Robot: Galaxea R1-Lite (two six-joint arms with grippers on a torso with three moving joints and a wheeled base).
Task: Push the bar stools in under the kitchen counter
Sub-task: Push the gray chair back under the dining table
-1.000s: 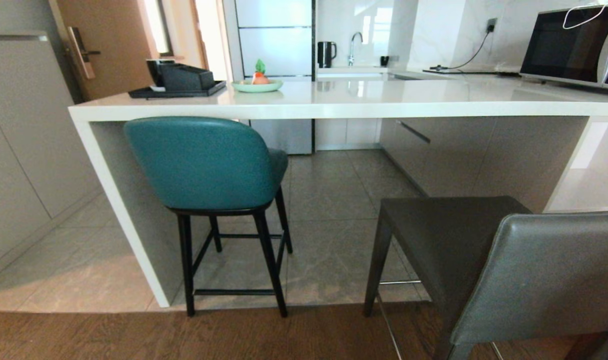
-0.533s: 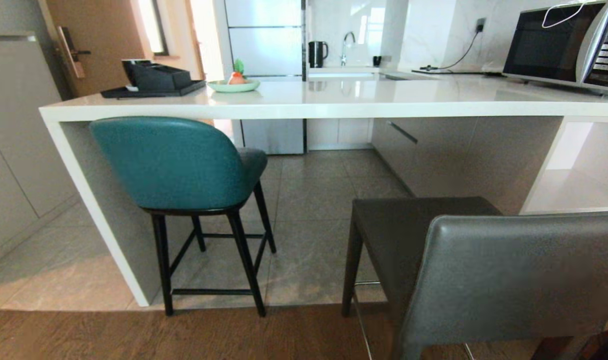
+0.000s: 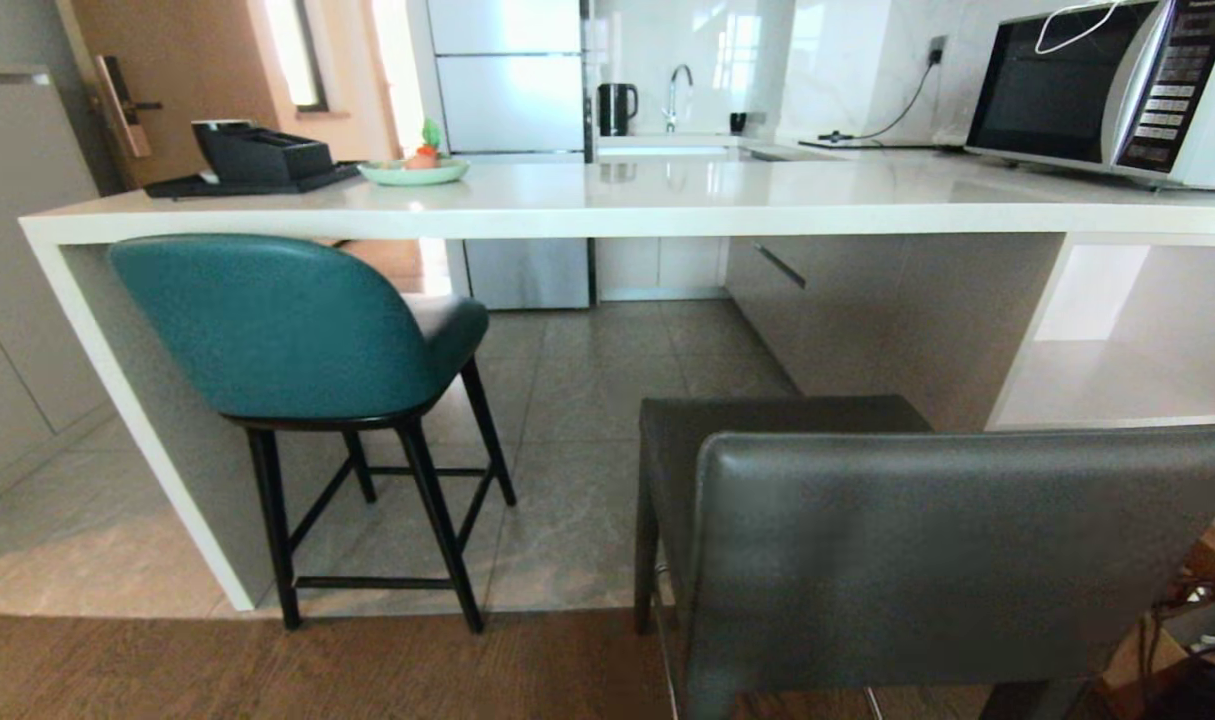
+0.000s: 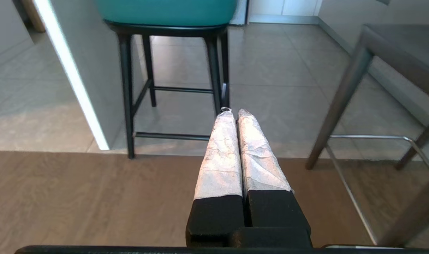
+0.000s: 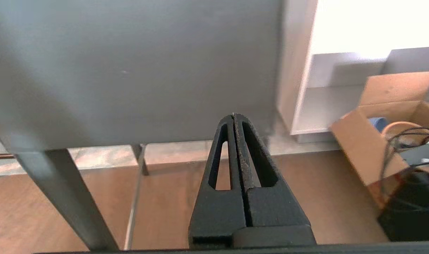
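Observation:
The teal bar stool stands tucked under the left end of the white kitchen counter, its back just below the slab edge. The grey bar stool stands out from the counter on the wood floor, close in front of me, its back toward me. Neither arm shows in the head view. My left gripper is shut and empty, low over the floor, pointing between the teal stool's black legs and the grey stool's leg. My right gripper is shut, its tips close to the grey stool's back.
A microwave, a green plate and a black tray sit on the counter. An open cardboard box with cables stands on the floor to the right of the grey stool. The counter's white side leg stands left of the teal stool.
The whole head view has shifted left, so the camera has moved right. The grey stool now sits more centred and larger in view. Neither stool shows movement of its own.

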